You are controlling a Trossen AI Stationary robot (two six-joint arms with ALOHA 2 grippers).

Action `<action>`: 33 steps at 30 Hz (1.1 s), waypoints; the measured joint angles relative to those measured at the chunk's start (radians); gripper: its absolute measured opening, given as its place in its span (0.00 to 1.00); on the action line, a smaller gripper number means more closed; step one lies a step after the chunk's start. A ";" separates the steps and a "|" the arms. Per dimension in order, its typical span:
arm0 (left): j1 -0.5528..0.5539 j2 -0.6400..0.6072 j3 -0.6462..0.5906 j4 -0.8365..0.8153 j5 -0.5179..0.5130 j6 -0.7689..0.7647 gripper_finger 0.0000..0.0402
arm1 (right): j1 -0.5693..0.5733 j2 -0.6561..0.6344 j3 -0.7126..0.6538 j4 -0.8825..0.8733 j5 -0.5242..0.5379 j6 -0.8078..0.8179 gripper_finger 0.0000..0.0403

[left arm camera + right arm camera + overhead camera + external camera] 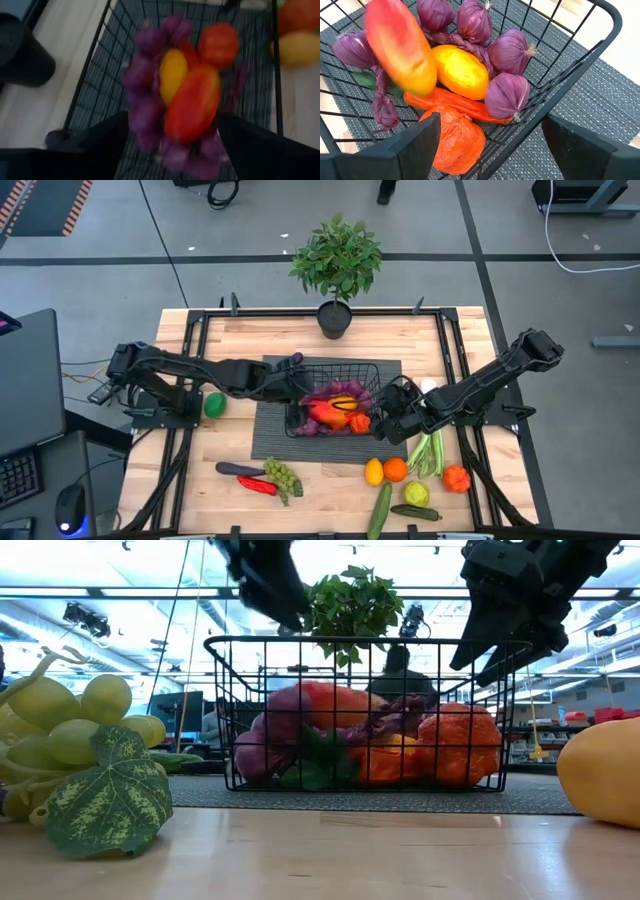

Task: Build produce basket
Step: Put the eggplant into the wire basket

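High view: the basket [345, 370] sits on the mat [270, 442] at table centre; the left gripper [297, 394] and right gripper [383, 418] flank it, jaws apart, empty. Loose produce [400, 480] lies nearby. Low view: both arms hang above the rim. Right wrist view: a red-orange fruit [400, 47], blurred, lies over purple bulbs [507, 95].
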 joint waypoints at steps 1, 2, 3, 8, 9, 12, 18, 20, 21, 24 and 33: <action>-0.001 0.000 0.023 -0.060 -0.007 0.005 0.78 | 0.000 0.000 0.000 0.000 0.000 -0.001 0.86; -0.001 0.000 0.043 -0.120 -0.029 0.005 0.78 | 0.000 0.000 0.000 0.000 0.000 -0.001 0.86; 0.000 0.000 0.060 -0.177 -0.055 0.002 0.78 | 0.000 0.000 0.000 0.000 0.000 -0.002 0.86; 0.012 0.001 0.070 -0.457 -0.199 -0.059 0.78 | 0.010 0.000 0.000 0.000 0.014 -0.007 0.86; 0.019 0.000 0.066 -0.493 -0.218 -0.067 0.78 | 0.014 0.000 0.000 0.001 0.021 -0.007 0.86; 0.057 -0.028 0.008 -0.510 -0.233 -0.079 0.78 | 0.024 -0.004 0.000 0.003 0.047 -0.009 0.86; 0.168 -0.154 -0.184 -0.413 -0.176 -0.022 0.78 | 0.050 -0.029 0.000 0.018 0.075 -0.009 0.86; 0.213 -0.213 -0.253 -0.348 -0.131 0.005 0.78 | 0.061 -0.035 0.000 0.026 0.087 -0.009 0.86; 0.237 -0.242 -0.289 -0.312 -0.104 0.026 0.78 | 0.067 -0.040 0.000 0.028 0.096 -0.010 0.86; 0.307 -0.315 -0.389 -0.165 -0.018 0.105 0.78 | 0.074 -0.057 0.000 0.038 0.108 -0.013 0.86; 0.513 -0.312 -0.570 0.047 0.172 0.287 0.77 | 0.087 -0.076 0.000 0.158 0.123 -0.115 0.86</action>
